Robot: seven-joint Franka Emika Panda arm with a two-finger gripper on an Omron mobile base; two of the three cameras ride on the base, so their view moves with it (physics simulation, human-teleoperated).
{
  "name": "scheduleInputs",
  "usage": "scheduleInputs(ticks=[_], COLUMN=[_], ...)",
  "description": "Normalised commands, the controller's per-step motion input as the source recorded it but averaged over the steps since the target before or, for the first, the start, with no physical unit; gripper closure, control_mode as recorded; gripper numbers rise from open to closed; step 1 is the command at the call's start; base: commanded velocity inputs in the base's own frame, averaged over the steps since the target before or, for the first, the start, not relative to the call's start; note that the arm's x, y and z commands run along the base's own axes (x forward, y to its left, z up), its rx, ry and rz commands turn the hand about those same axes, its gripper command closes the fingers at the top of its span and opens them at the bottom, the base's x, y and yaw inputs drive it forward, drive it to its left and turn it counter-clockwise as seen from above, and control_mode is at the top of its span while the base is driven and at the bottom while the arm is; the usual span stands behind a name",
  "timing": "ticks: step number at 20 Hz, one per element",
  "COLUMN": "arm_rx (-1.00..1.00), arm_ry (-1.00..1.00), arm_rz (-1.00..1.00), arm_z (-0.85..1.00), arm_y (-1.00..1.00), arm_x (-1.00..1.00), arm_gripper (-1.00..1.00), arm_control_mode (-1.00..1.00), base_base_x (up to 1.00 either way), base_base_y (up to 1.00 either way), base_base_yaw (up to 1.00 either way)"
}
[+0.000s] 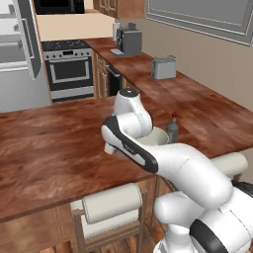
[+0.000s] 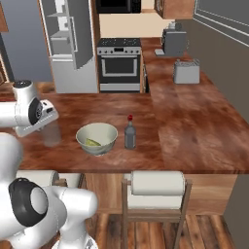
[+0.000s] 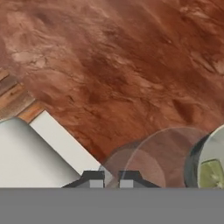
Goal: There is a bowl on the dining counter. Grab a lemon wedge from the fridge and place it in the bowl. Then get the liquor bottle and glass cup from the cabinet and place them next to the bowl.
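Presently the pale green round bowl (image 2: 97,138) stands on the reddish-brown wood-grain desk (image 2: 185,126), near its front edge, with a yellow-green lemon wedge (image 2: 93,142) lying inside it. A small grey liquor bottle with a red cap (image 2: 130,133) stands upright just beside the bowl, on its right in the right base view; the two appear close but whether they touch cannot be told. A clear, transparent glass cup (image 2: 51,133) stands on the desk on the bowl's other side, a little apart from it. In the hand view the same glass cup (image 3: 151,159) shows as a faint round outline beside the bowl's rim (image 3: 205,153), with the lemon wedge (image 3: 212,174) visible within. The hand (image 3: 110,181) is closed, its two dark fingertips (image 3: 93,178) nearly together, at the cup's rim; whether it is pinching the rim cannot be told. A white padded stool back (image 2: 158,183) sits below the desk's front edge.
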Motion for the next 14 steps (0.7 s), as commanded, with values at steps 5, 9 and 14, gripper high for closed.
scheduleInputs(ticks=[5, 9, 14], arm_rx=[0.0, 0.0, 0.0], arm_ry=[0.0, -0.02, -0.08], arm_rz=[0.0, 0.0, 0.0], arm_z=[-0.45, -0.37, -0.25], arm_y=[0.0, 0.0, 0.0], arm_x=[0.31, 0.28, 0.26], arm_gripper=[1.0, 1.0, 1.0], arm_control_mode=[-1.0, -1.0, -1.0], base_base_x=[0.0, 0.0, 0.0], base_base_y=[0.0, 0.0, 0.0], base_base_yaw=[0.0, 0.0, 0.0])
